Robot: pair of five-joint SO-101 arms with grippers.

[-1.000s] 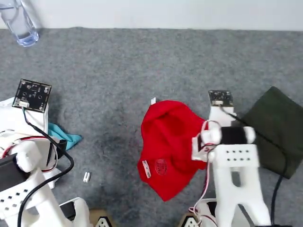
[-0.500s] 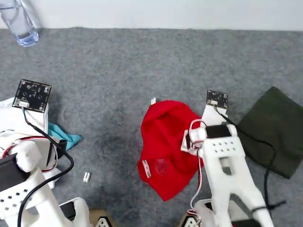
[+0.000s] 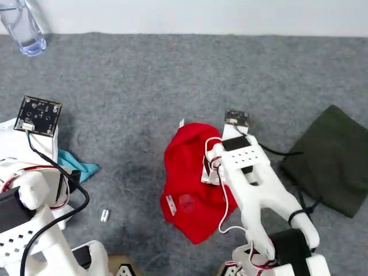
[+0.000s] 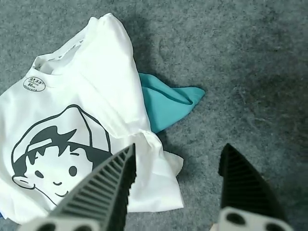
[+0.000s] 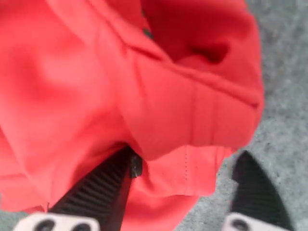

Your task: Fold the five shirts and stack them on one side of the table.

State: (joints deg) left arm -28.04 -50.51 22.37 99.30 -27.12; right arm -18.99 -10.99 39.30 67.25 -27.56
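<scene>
A grey table [image 3: 172, 75] seen from above, with two white robot arms at its near edge. The task looks to be in its early part.

A dark green shirt [image 3: 330, 158] lies folded into a neat flat shape at the right edge. It appears to be the one finished piece and, by my reading, the start of the stack.

A red shirt [image 3: 187, 178] lies crumpled near the middle of the near edge, not yet folded. It seems to be the shirt in hand.

A white shirt [image 4: 72, 130] with a cartoon face lies spread out at the left edge, unfolded. A teal shirt [image 4: 168, 103] pokes out from under it, bunched. I can count four shirts for certain, and three of them need folding.

The right gripper [image 5: 188, 156] is down on the red shirt, jaws wide apart, with a ridge of red cloth between them and nothing pinched. The left gripper [image 4: 179, 149] hangs over the white shirt's edge, jaws spread and empty.

A clear bottle [image 3: 23, 29] stands in the far left corner. A small white piece [image 3: 105, 215] lies near the left arm.
</scene>
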